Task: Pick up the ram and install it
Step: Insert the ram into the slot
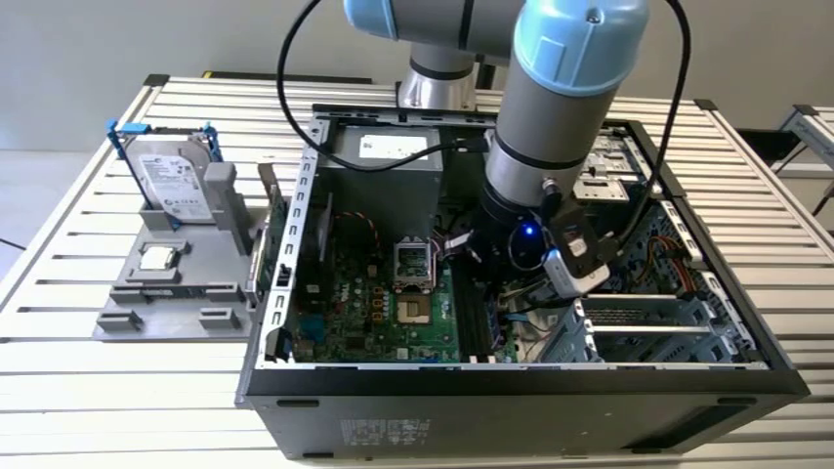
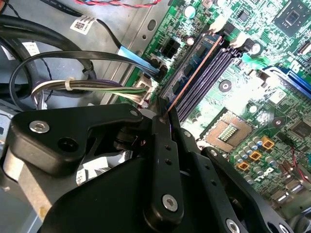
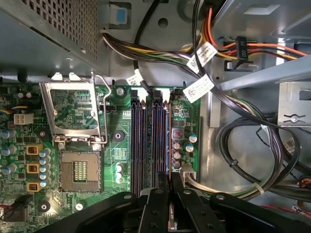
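The ram (image 3: 169,141) shows edge-on in both wrist views as a thin dark strip with a coppery edge (image 2: 194,73). It stands along the memory slot nearest the cables, among the parallel dark slots (image 3: 146,136) on the green motherboard (image 3: 116,150). My gripper (image 3: 170,178) is shut on the ram's near end, a black finger (image 3: 158,199) on each side. In the exterior view the gripper (image 1: 493,293) reaches down inside the open computer case (image 1: 521,376). I cannot tell whether the ram is pressed fully home.
An open processor socket (image 3: 80,170) lies beside the slots. Bundled cables (image 3: 243,145) crowd the other side. At the exterior view's left, a grey holder (image 1: 124,318) carries a silver hard drive (image 1: 170,181) with blue clips and a small square chip (image 1: 159,257).
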Tool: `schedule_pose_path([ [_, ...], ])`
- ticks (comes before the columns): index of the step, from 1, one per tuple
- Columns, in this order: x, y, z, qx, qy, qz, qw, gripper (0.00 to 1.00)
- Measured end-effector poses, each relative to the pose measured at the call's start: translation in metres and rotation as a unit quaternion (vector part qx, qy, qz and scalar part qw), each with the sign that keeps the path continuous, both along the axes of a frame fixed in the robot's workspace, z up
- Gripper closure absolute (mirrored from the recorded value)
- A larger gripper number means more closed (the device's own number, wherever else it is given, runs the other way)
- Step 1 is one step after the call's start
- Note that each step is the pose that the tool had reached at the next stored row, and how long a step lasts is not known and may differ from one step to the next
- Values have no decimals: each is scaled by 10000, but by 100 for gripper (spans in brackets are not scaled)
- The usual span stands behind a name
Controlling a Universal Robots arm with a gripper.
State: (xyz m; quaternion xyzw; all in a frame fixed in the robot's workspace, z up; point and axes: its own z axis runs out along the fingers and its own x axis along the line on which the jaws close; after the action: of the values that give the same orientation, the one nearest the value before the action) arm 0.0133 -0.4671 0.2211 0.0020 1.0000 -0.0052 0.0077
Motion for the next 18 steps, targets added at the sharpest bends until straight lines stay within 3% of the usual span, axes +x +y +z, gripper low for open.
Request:
schedule_pose_path([
  [18, -10, 6, -45, -6, 3, 18, 10000, 100],
])
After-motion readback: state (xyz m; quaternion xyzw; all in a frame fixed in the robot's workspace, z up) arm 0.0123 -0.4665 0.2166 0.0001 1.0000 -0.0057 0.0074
